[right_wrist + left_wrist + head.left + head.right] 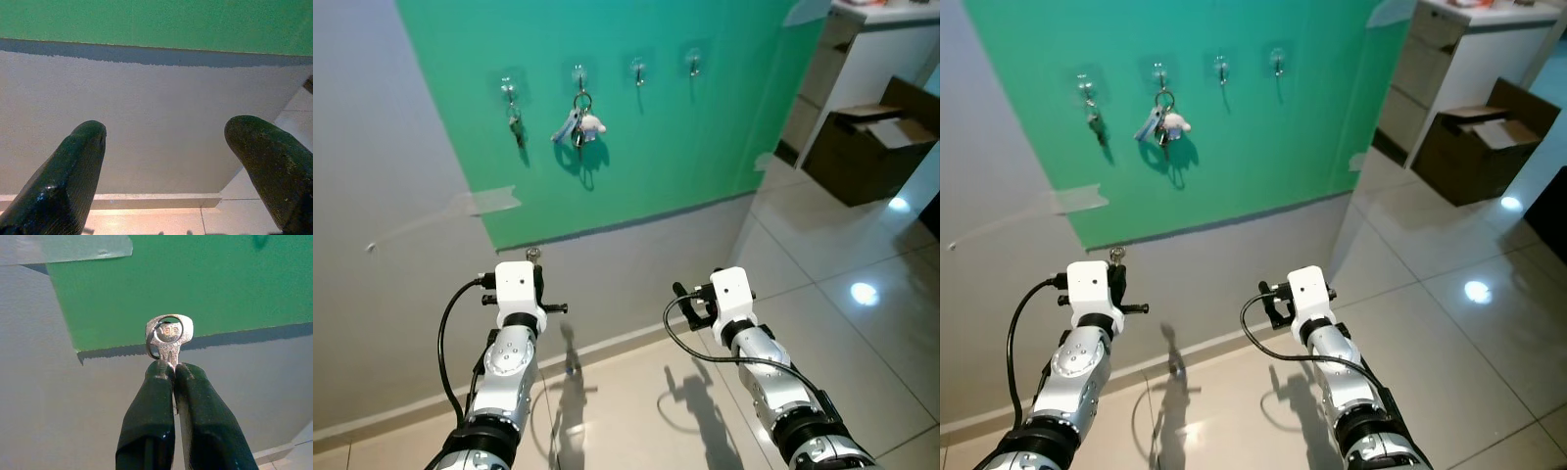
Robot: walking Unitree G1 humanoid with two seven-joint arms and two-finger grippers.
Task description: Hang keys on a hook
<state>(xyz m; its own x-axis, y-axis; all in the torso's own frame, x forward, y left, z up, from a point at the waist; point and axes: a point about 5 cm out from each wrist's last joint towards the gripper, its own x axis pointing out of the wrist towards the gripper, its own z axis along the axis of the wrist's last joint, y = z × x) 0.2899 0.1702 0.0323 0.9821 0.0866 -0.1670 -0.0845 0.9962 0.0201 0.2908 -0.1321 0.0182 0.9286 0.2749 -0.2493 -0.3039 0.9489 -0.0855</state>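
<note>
Because the key (pixel 169 335) has to reach a hook with its ring (pixel 164 335) free, the left gripper (pixel 172 369) is clamping it by the blade, head and ring pointing up toward the green panel (pixel 705 117). It is hovering low, well below the row of four hooks. Two hooks are already carrying keys, one a bunch (pixel 578 125) with a small charm, so the empty hook (pixel 638 70) beside it and the far one (pixel 694 63) are looking like the likely targets. The right gripper (pixel 168 147) is idling beside it, fingers spread apart and empty.
</note>
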